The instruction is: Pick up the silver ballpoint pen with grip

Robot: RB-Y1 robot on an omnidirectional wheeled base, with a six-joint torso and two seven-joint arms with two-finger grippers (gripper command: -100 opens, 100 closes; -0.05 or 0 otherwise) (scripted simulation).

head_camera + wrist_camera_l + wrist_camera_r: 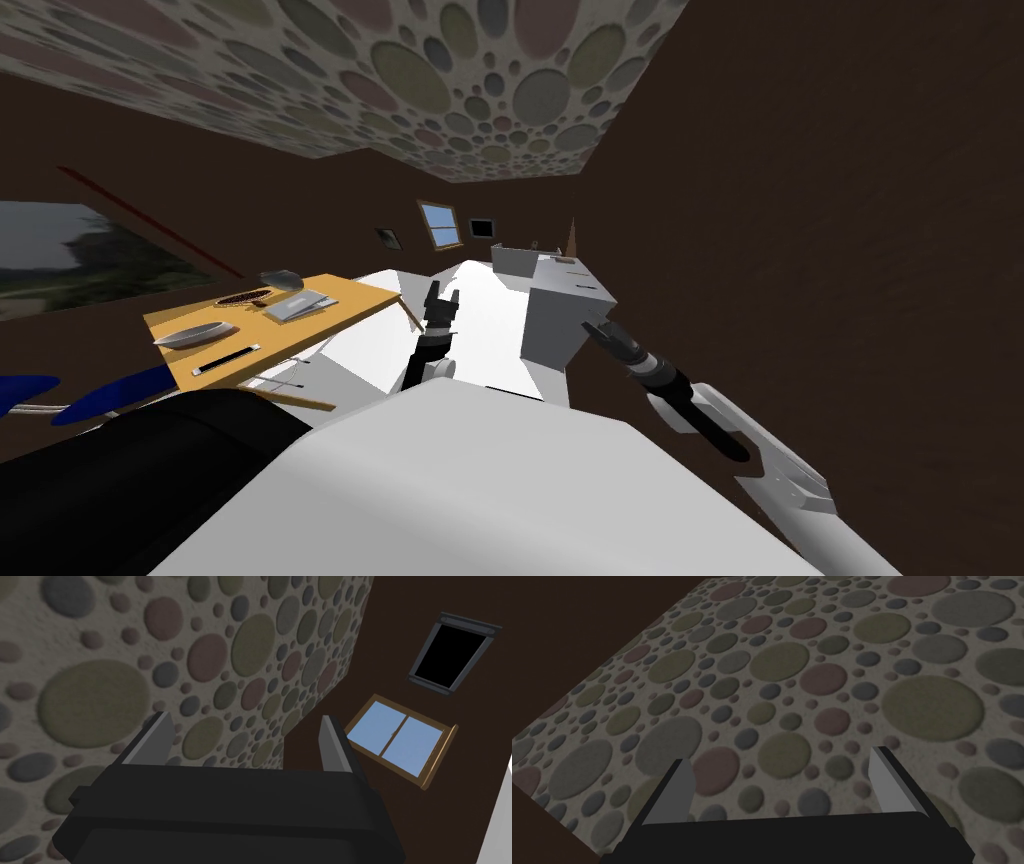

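Left pincer (245,721) upturned and spread, right pincer (781,758) likewise

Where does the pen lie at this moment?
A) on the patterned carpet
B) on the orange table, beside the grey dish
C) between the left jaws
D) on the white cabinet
B: the head view shows the pen lying flat on the orange table, near its front edge, just beside the grey dish.

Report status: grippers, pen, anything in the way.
Left gripper open, empty. Right gripper open, empty. Pen flat on yellow table, off my left side, untouched. Grey dish close beside it.
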